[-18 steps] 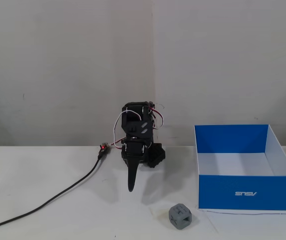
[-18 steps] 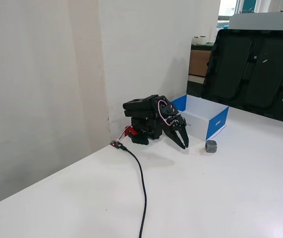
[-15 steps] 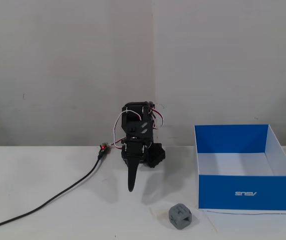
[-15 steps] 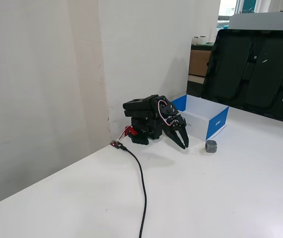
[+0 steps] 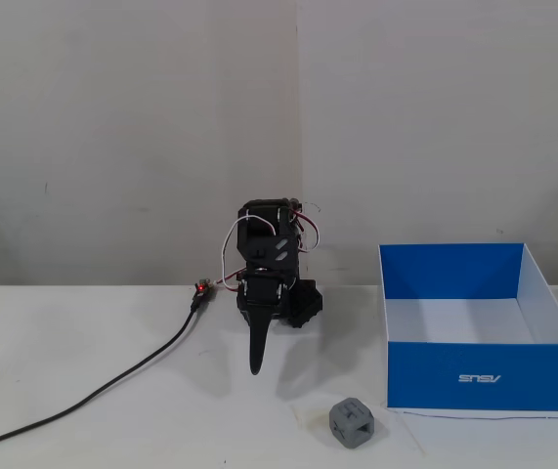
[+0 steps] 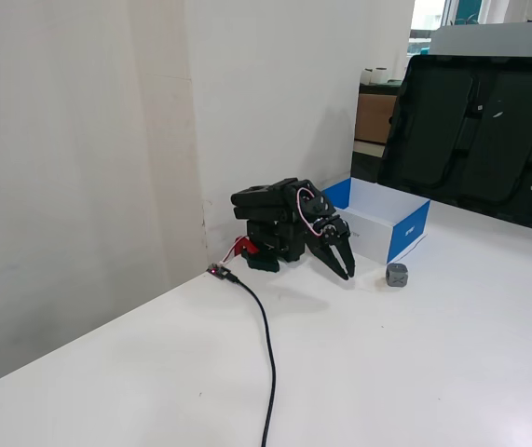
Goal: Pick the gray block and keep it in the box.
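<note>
Resting arm: gripper [image 6: 347, 272] folded low, fingers slightly parted, holding nothing.
Block: gray block [image 5: 352, 422] on table, near the box [image 5: 478, 376], at its left front corner.
Risk: fingers could nudge the cube away.

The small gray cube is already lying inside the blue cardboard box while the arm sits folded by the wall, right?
Not quite. The small gray cube lies on the white table, outside the blue cardboard box, near its front corner, as both fixed views show. The arm does sit folded by the wall.
</note>
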Tool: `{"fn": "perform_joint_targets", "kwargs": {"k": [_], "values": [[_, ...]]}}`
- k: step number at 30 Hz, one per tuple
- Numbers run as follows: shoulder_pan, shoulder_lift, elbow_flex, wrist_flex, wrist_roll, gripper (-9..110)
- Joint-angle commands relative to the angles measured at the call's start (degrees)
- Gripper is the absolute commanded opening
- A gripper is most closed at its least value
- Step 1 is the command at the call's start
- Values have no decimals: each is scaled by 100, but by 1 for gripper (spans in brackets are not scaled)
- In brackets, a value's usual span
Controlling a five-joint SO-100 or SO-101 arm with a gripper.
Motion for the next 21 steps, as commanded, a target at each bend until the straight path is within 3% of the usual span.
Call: {"fn": "perform_joint_targets", "kwargs": {"k": [1,21], "values": [[-9,677,53,26,44,0],[-439,545,-413,-264,-237,0]]}}
